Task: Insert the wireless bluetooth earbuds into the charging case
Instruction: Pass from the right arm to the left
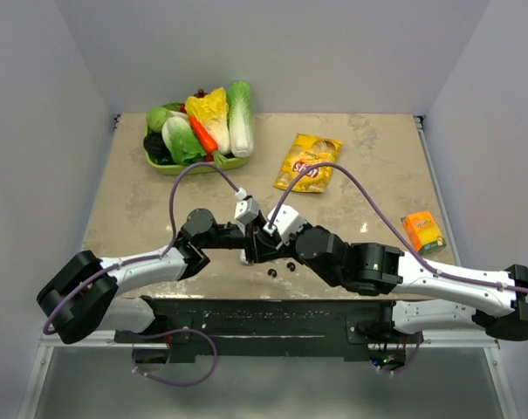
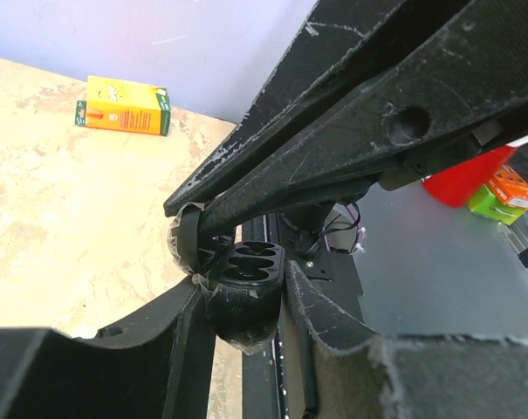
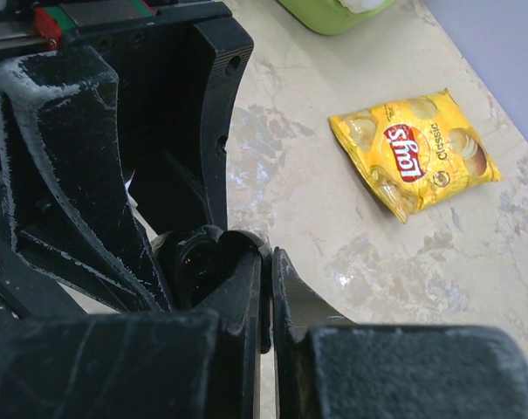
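The charging case [image 2: 243, 295] is black and rounded, with its lid open and its sockets [image 2: 246, 262] empty. My left gripper [image 2: 243, 292] is shut on the case body and holds it near the table's front edge [image 1: 249, 255]. My right gripper [image 3: 268, 272] is shut on the thin raised lid [image 3: 265, 305] of the case. In the top view both grippers meet at the front middle, left [image 1: 244, 249] and right [image 1: 262, 240]. Two dark rounded earbuds lie on the table just in front of them, one [image 1: 271, 273] and another [image 1: 291, 264].
A green tray [image 1: 181, 168] of toy vegetables stands at the back left. A yellow chips bag [image 1: 308, 162] lies at the back middle, also in the right wrist view [image 3: 414, 152]. An orange box [image 1: 422, 231] lies at the right edge, also in the left wrist view [image 2: 124, 106].
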Robot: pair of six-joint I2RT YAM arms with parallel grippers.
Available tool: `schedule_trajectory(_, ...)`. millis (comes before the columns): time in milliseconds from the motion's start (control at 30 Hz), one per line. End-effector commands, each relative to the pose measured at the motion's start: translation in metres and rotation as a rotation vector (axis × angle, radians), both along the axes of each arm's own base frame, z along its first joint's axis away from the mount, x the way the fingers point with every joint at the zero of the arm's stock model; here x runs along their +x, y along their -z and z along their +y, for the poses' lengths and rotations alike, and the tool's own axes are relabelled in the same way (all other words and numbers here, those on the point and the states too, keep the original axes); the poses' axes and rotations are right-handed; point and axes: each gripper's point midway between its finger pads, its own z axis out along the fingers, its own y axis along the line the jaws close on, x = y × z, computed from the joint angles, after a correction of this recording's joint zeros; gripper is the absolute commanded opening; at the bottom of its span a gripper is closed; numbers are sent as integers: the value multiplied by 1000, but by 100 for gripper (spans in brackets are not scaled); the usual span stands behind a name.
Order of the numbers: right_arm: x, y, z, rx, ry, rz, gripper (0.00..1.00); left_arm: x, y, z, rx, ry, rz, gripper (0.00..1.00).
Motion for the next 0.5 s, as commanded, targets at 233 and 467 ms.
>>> schedule_trajectory(233, 0, -40, 3, 224, 74, 25, 16, 2, -24, 19, -191, -116, -97, 0)
schedule_trajectory(467, 2, -47, 11, 292, 96, 52, 57, 3, -32, 40, -285, -225, -122, 0)
